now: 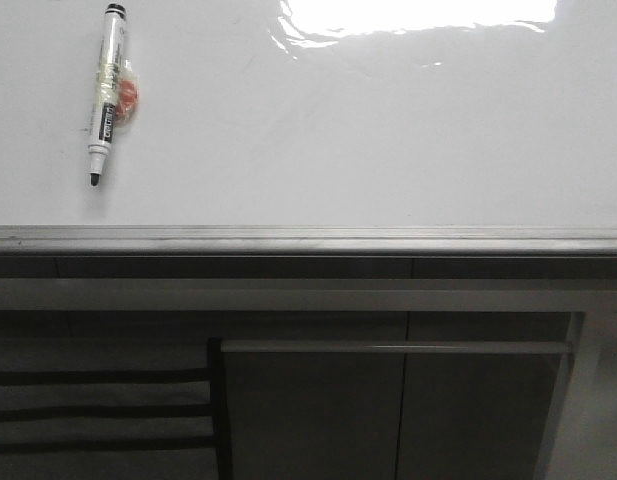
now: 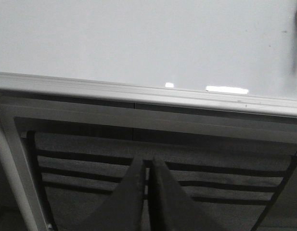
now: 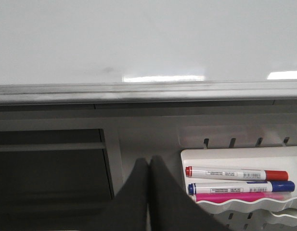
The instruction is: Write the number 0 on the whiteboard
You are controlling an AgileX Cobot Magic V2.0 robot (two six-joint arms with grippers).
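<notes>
Holding three markers [image 3: 237,185], white tray [image 3: 283,156]

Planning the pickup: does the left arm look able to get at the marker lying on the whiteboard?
Probably yes. The marker lies uncapped on the whiteboard, on its left side, with a small orange piece taped to its barrel. The left claw is shut and below the board's edge, so it must open first.

Board: the whiteboard [image 2: 138,38] fills the upper part, plain white, no writing visible.
Edge: a grey metal strip [image 2: 114,89] with two bright glints.
Below: a dark slatted panel [image 2: 81,159].
Left gripper [image 2: 147,192]: dark fingers pressed together, empty.
</notes>
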